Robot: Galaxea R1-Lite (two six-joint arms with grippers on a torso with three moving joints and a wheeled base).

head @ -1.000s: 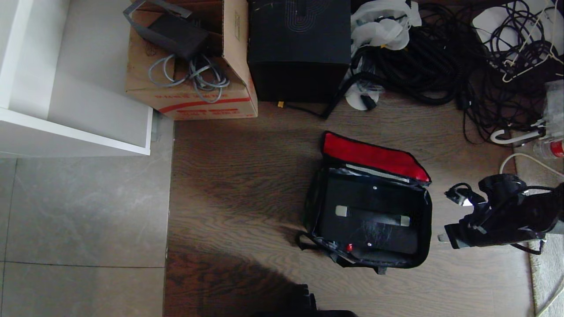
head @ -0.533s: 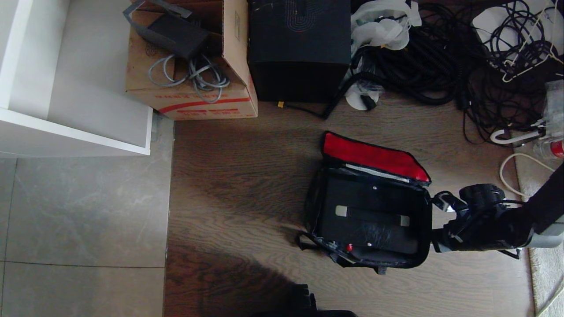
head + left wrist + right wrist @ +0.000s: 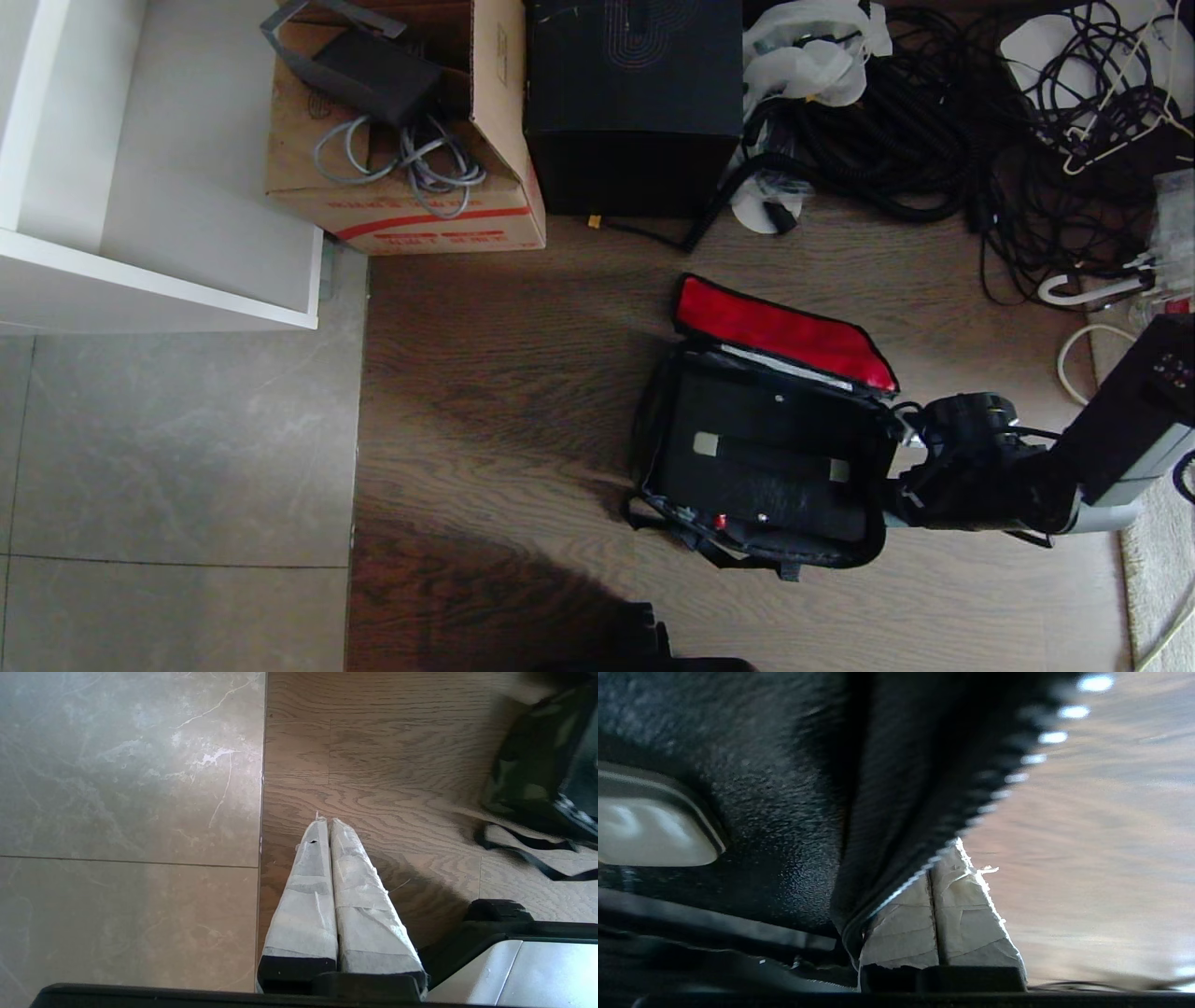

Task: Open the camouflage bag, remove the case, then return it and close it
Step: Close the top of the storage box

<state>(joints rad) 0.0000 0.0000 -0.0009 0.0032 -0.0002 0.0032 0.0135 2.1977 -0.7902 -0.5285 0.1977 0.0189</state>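
The camouflage bag (image 3: 653, 439) lies open on the wooden floor, its red inner panel (image 3: 775, 331) folded back on the far side. The black case (image 3: 747, 420) lies inside it, handle (image 3: 770, 459) with silver ends facing up. My right gripper (image 3: 889, 515) is shut and empty, its taped tips pressed against the outside of the bag's right wall. In the right wrist view the gripper (image 3: 945, 854) meets the zipper edge (image 3: 924, 812), with the case (image 3: 761, 788) beyond. My left gripper (image 3: 325, 822) is shut, parked over the floor, the bag (image 3: 528, 765) off to its side.
A cardboard box (image 3: 401, 187) with grey cables and a tall black box (image 3: 635, 103) stand beyond the bag. Tangled black cables (image 3: 934, 121) fill the far right. A white shelf (image 3: 159, 271) stands at the left over grey tiles. A rug edge (image 3: 1158, 579) lies at the right.
My right arm has swung left until its shut gripper met the bag's right wall. The bag, with the case in it, has slid a little to the left.
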